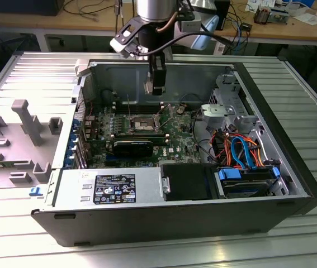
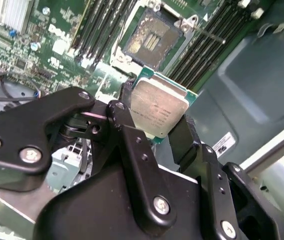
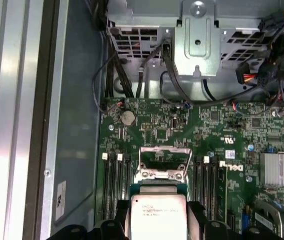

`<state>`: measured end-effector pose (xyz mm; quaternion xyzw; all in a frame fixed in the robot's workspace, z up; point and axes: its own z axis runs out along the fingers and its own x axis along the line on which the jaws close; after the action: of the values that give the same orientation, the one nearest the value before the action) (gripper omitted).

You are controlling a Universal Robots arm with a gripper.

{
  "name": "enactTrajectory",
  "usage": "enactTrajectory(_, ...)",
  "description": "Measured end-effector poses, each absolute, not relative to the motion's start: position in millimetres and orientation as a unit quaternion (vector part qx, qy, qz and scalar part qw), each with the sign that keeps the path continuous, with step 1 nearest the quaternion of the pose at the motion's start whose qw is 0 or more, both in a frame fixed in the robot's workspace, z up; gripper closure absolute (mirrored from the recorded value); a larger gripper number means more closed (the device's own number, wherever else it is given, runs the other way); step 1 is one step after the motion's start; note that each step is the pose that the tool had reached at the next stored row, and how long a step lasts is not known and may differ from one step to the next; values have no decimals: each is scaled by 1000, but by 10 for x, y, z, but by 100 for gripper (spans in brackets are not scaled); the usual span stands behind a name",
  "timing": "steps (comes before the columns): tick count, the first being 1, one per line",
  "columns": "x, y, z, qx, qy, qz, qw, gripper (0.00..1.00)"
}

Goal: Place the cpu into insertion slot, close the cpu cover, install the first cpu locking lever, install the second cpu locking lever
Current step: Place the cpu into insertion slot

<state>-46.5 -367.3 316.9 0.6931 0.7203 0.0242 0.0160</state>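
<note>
Arm vertical above open computer case (image 1: pixel 147 223). Gripper (image 1: pixel 157 84) points down, clamped on cpu (image 2: pixel 159 107) edges. Insertion slot (image 2: pixel 151 42) lies below gripper, open.

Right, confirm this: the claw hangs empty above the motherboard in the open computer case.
Not empty: the claw grips the cpu, as the second wrist view shows. Otherwise right: it hangs above the motherboard in the open computer case.

We see even, bright room light, glare on the ribbed table (image 3: pixel 1 165) and the cpu (image 2: pixel 159 107), and soft shadow inside the computer case (image 1: pixel 203 75).
</note>
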Motion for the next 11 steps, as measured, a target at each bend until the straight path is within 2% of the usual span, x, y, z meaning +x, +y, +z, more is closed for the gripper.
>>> enactTrajectory(11,-471,-3675,2986,693,720,24,16,46)
